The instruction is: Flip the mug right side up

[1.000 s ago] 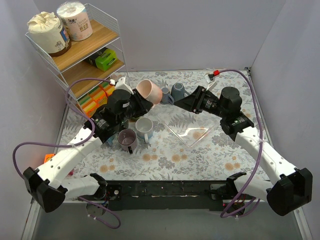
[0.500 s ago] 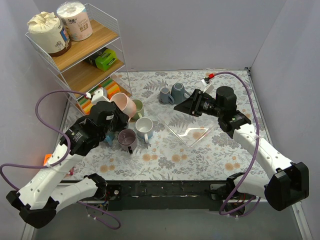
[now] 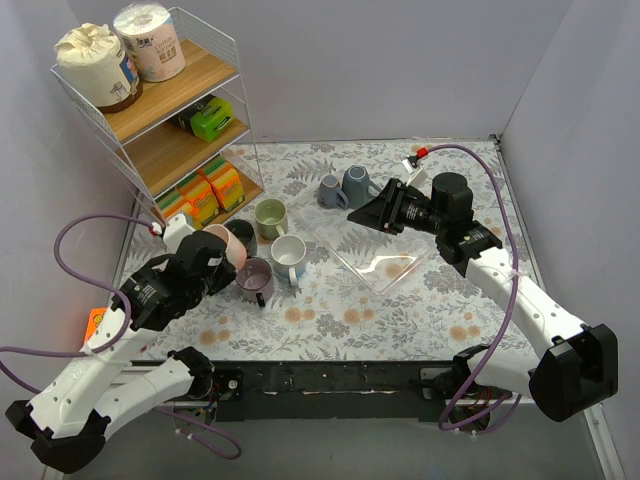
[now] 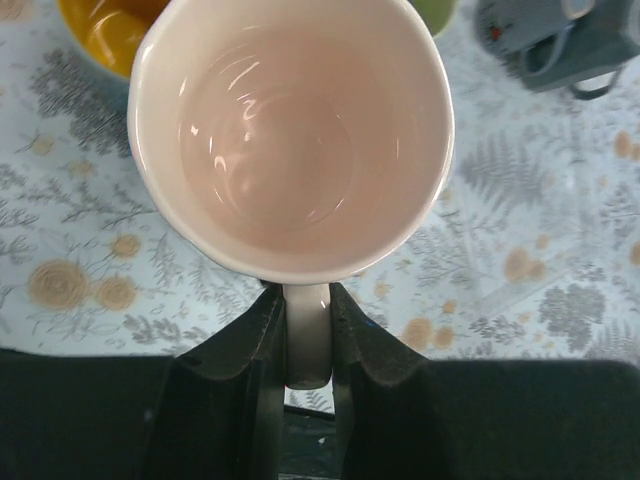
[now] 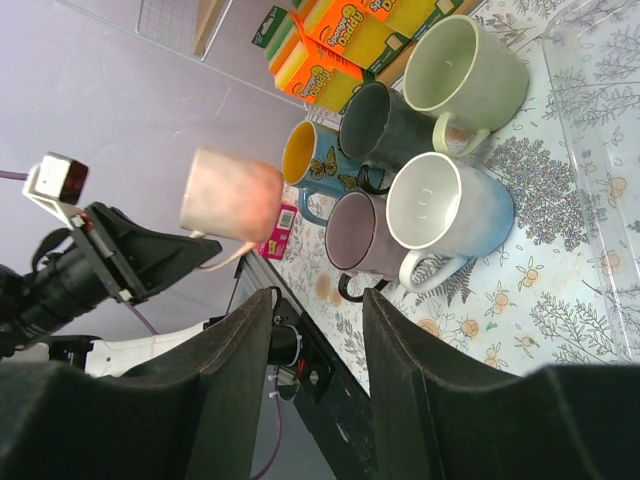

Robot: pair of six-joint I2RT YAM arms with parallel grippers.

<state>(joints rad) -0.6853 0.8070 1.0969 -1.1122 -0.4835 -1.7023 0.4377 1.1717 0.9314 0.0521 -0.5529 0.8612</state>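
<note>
A pink mug [image 3: 224, 243] hangs in my left gripper [image 3: 210, 260], over the left edge of a cluster of mugs. In the left wrist view its mouth [image 4: 290, 130] faces the camera and its handle [image 4: 307, 335] is clamped between the two fingers. The right wrist view shows the mug [image 5: 232, 195] in the air, apart from the table. My right gripper [image 3: 365, 213] is open and empty, raised over the clear tray [image 3: 385, 262] and pointing left; its fingers [image 5: 230, 400] stand partway apart.
Upright mugs stand by the pink one: green [image 3: 270, 215], white-blue [image 3: 289, 253], purple [image 3: 254, 276], dark [image 3: 241, 232]. Two grey-blue mugs [image 3: 345, 187] stand upside down at the back. A wire shelf rack [image 3: 160, 110] with sponges stands at the far left.
My left arm has swung the pink mug from the back centre down to the near left of the mug cluster. My right gripper came down slightly, then held still.
</note>
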